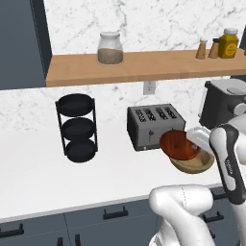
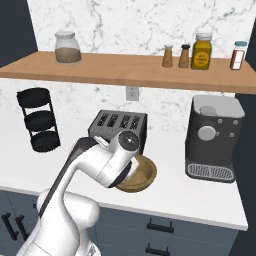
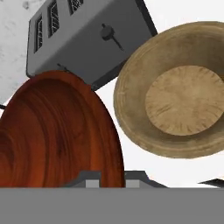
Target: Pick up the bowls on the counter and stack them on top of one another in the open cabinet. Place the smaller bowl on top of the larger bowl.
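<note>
Tilting smaller bowl (image 1: 179,144) faces right, above larger bowl (image 1: 197,163).

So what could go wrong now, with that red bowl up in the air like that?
The smaller bowl hangs tilted, and the pincer seems to pinch just its rim, so it could slip and drop onto the larger bowl right below it. It also sits close to the toaster, so a careless swing might knock that. How firm the grip is, I cannot tell.
</note>
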### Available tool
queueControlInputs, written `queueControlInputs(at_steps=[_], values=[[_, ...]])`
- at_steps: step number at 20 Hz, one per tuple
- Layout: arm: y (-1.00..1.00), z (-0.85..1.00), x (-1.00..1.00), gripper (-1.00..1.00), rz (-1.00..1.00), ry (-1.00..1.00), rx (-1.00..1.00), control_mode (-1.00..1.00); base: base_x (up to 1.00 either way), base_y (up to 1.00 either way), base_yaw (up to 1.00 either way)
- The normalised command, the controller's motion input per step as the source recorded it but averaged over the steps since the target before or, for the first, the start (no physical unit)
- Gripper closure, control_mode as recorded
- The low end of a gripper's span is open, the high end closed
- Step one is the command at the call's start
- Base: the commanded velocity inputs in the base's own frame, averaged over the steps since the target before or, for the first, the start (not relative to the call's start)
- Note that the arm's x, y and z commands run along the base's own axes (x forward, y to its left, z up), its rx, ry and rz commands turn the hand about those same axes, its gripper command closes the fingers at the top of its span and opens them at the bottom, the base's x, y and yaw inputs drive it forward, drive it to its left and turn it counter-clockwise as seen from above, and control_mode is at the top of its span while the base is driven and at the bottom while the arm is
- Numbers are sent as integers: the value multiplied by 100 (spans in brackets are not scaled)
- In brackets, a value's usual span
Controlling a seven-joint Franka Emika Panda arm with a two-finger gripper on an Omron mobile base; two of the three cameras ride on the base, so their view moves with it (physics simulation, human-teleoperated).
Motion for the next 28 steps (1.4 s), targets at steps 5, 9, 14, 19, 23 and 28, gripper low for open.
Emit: queueControlInputs(at_steps=[5,9,14,19,23,28], values=[[-98,-59,95,100,0,24,2,-100,0,0,0],[-86,-85,93,100,0,31,0,-100,0,0,0],[-79,-44,51,100,0,15,0,-100,0,0,0],[-20,-34,1,100,3,-1,-11,-100,0,0,0],[16,-6,-48,100,5,-17,-24,-100,0,0,0],[15,0,-55,100,4,-17,-20,-100,0,0,0]])
